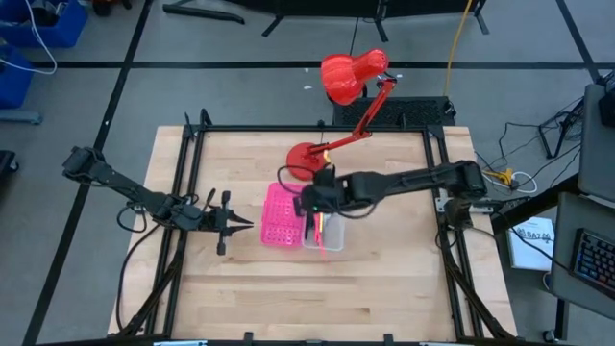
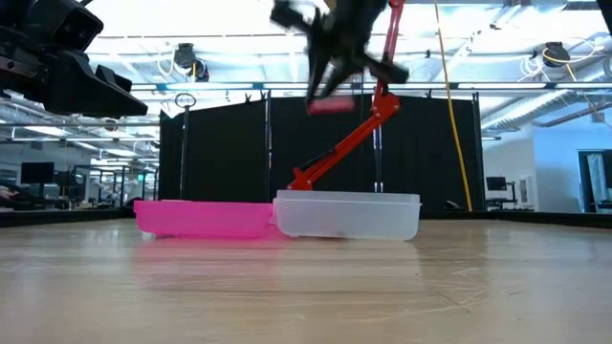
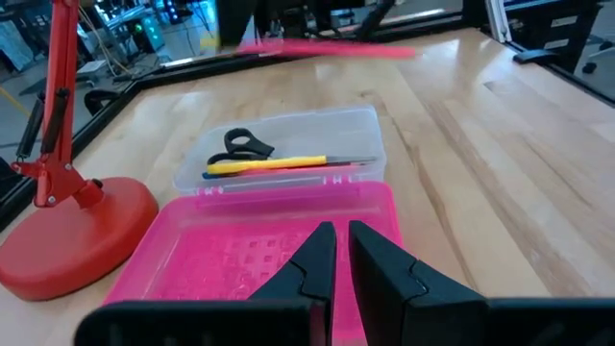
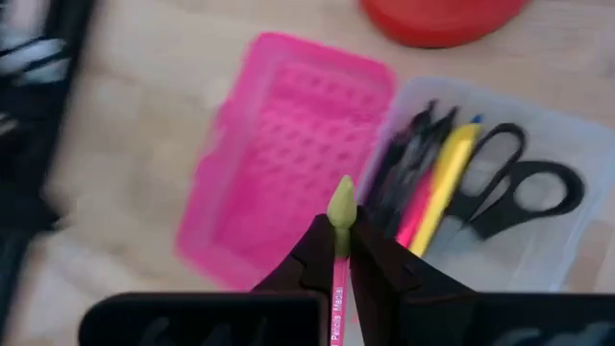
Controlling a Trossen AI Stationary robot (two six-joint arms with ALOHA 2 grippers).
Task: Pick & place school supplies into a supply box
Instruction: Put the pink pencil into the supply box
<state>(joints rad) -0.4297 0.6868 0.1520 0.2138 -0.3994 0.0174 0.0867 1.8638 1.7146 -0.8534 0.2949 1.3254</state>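
Note:
The supply box lies open on the table, its pink holed half toward the left and its clear half toward the right. In the clear half lie black-handled scissors, a yellow pen, black pens and a pink one. My right gripper hangs above the box, shut on a pink pen. My left gripper waits left of the pink half, slightly open, touching nothing. My right gripper pinches the pink pen between its two fingers just behind the pen's green tip, which sticks out past the fingertips. The shaft runs back between the fingers. The pen is lifted clear, about level, high above the box.
A red desk lamp stands behind the box: its round base sits close to the far side of the box, and its arm and shade reach to the far edge. Bare wood lies near and right of the box.

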